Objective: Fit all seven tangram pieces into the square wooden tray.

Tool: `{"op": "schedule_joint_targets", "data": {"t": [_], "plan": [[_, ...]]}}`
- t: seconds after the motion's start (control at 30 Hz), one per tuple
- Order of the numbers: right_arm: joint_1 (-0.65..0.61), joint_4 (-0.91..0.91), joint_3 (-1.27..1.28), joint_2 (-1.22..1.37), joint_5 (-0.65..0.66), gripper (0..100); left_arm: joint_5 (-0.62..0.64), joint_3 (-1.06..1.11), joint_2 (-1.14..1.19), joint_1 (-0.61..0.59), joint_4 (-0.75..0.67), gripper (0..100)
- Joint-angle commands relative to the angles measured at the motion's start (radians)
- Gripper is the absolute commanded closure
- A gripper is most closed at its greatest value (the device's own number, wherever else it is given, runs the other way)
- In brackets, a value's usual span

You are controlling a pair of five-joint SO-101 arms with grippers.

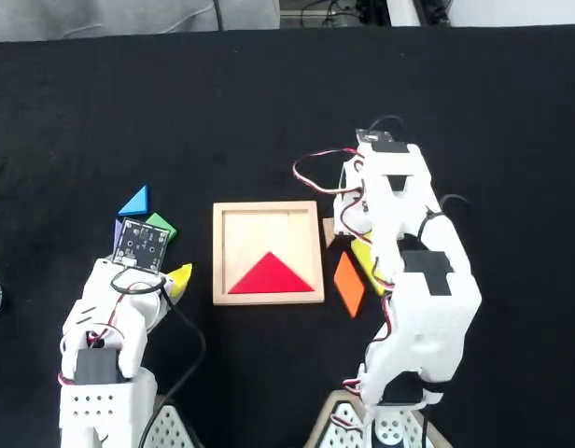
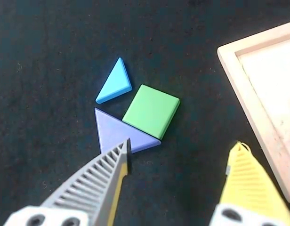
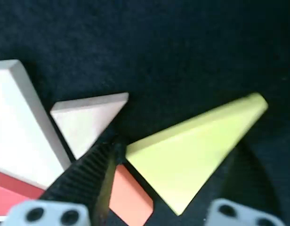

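1 of the 7 pieces is seated: the red triangle (image 1: pixel 268 276) lies flat in the tray (image 1: pixel 217 252), long edge along the 6 o'clock wall, which leaves the rest of the recess free for the others. The tray rests near the middle of the surface (image 1: pixel 269 112).

At its 9 o'clock, 3 loose pieces cluster: blue triangle (image 2: pixel 115 84), green square (image 2: pixel 151 111) and purple triangle (image 2: pixel 114 134), the last 2 apparently touching edge to edge. The left gripper (image 2: pixel 182 150) hangs over this cluster with jaws apart, the grey tip above the purple triangle's corner. This is judged a line-up for picking that piece.

At the tray's 3 o'clock lie the other 3: pale triangle (image 3: pixel 88 117), orange parallelogram (image 3: pixel 128 197) and yellow triangle (image 3: pixel 192 150). The right gripper (image 3: pixel 175 174) sits low, jaws apart on either side of the yellow triangle; whether they press it cannot be told.

Judged stage: early, with 6 pieces to place.
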Motion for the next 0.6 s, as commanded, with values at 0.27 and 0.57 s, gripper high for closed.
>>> {"op": "schedule_joint_targets", "data": {"t": [0.27,0.57], "plan": [[0.034,0.041,-0.001,-0.104,0.049,86.5,-0.006,0.018,-0.009,-0.008,0.002,67],[-0.075,0.176,-0.007,-0.584,0.35,85.2,-0.006,0.018,-0.009,-0.008,0.0,67]]}}
